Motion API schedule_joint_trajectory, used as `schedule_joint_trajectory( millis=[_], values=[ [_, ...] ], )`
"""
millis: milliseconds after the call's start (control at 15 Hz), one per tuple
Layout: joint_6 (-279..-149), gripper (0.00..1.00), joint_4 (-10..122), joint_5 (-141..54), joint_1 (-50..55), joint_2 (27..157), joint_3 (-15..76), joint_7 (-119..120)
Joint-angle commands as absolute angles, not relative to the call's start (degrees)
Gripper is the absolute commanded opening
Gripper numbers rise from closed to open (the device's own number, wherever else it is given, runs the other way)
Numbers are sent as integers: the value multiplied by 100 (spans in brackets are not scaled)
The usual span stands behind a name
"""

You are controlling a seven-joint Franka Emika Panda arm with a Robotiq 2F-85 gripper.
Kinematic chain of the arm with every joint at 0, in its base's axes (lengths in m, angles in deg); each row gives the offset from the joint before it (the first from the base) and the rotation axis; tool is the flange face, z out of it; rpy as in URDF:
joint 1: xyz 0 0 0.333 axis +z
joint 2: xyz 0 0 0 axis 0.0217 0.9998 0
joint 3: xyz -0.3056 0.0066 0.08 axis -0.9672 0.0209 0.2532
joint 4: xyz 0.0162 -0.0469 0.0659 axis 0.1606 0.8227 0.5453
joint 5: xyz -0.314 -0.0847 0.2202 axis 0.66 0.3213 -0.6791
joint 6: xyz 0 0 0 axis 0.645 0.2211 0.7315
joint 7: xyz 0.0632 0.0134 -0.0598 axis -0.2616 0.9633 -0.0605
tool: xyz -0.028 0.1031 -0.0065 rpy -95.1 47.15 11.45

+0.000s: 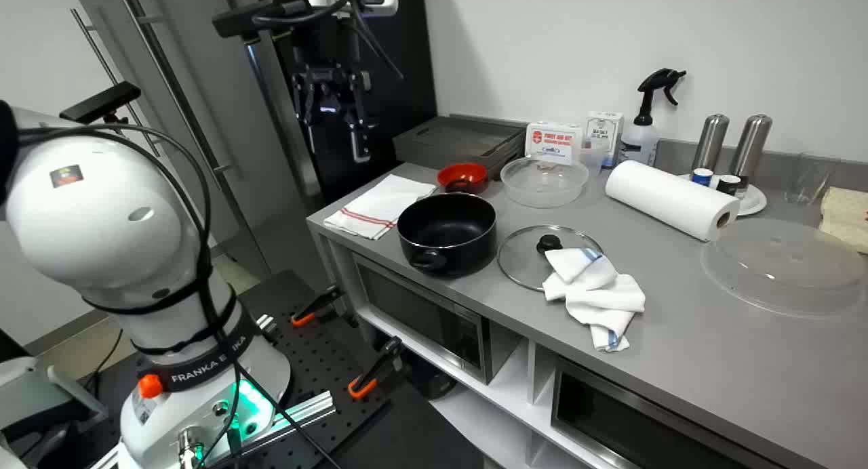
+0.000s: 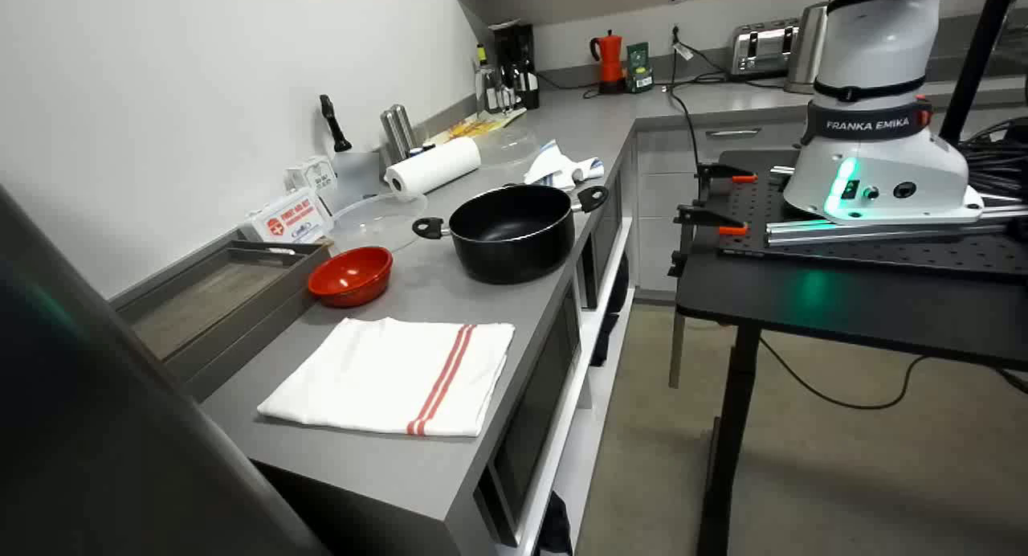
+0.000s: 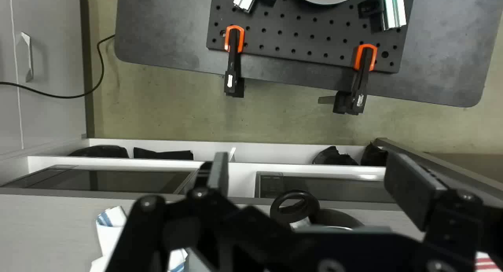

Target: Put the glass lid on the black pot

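Observation:
The black pot (image 1: 447, 242) stands upright and uncovered on the grey counter; it also shows in an exterior view (image 2: 514, 239). The glass lid (image 1: 519, 260), with a black knob, lies flat on the counter beside the pot. A white cloth with blue stripes (image 1: 597, 296) overlaps one side of the lid. My gripper (image 1: 336, 144) is open and empty, high above the counter's front edge, by the pot. In the wrist view the gripper's fingers (image 3: 314, 181) are wide apart; a pot handle (image 3: 294, 207) shows between them, most of the pot is hidden, and the lid is not visible.
A red dish (image 1: 463, 176) and a folded white towel (image 1: 380, 206) lie close to the pot. A clear bowl-like dish (image 1: 544, 182), a paper towel roll (image 1: 668, 199) and a large clear disc (image 1: 783, 269) stand farther along. A grey tray (image 2: 225, 299) is by the wall.

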State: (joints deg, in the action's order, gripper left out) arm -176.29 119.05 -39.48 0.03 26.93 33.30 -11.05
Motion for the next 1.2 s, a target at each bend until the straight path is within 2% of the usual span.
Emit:
schedule_joint_trajectory(
  millis=[0,800,1133],
  values=[
    [-17615,100,11896,-3919,63,2696,3282,-1068],
    [-17616,100,11896,-3919,63,2696,3282,-1068],
    [-18139,100,11547,-3954,143,3521,3134,-1280]
  ],
)
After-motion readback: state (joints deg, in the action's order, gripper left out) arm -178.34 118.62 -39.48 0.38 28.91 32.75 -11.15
